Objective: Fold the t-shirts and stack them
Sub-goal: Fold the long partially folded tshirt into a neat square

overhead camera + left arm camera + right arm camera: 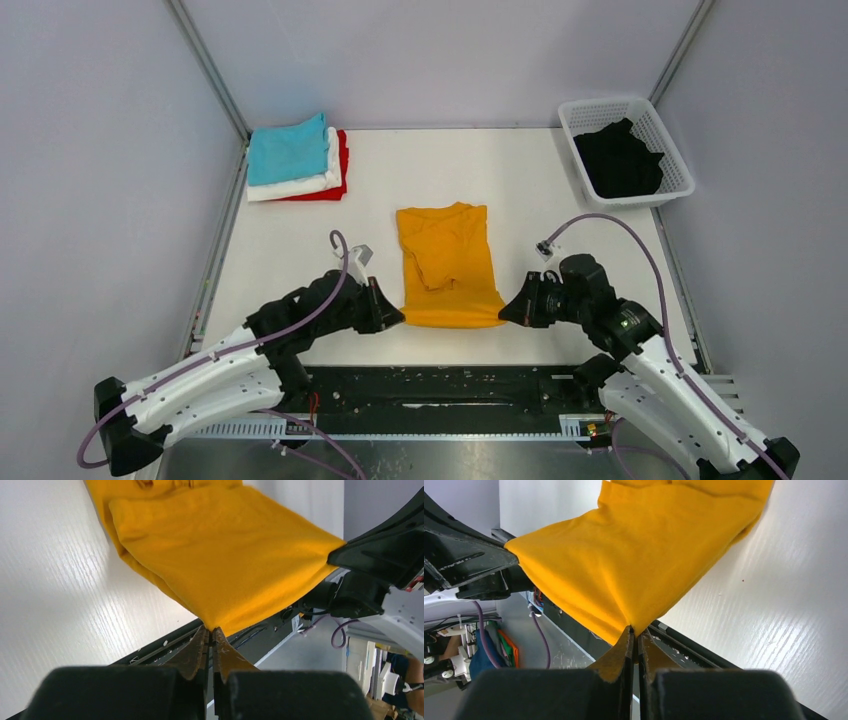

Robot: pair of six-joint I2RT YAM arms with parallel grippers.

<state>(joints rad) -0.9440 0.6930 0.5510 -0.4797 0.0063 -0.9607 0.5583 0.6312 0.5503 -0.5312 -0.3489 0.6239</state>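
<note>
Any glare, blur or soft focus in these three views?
Top external: even light, sharp, no glare on the mustard-orange cloth t-shirt. Left wrist: sheen streaks on the white table; left end effector soft up close. Right wrist: same table sheen, shirt in focus.

White table [300,250], faint wood grain visible up close, slight sheen. Closed in on three sides by plain pale grey panels: back wall [440,60], left wall [90,180], right wall [770,120]. Bare metal posts rising from the far-left corner [205,65] and far-right corner [685,45]. Black slotted rail [450,385] along the near edge, grey metal sheet [450,460] past it. Lit evenly and diffusely; shadows soft and short.
</note>
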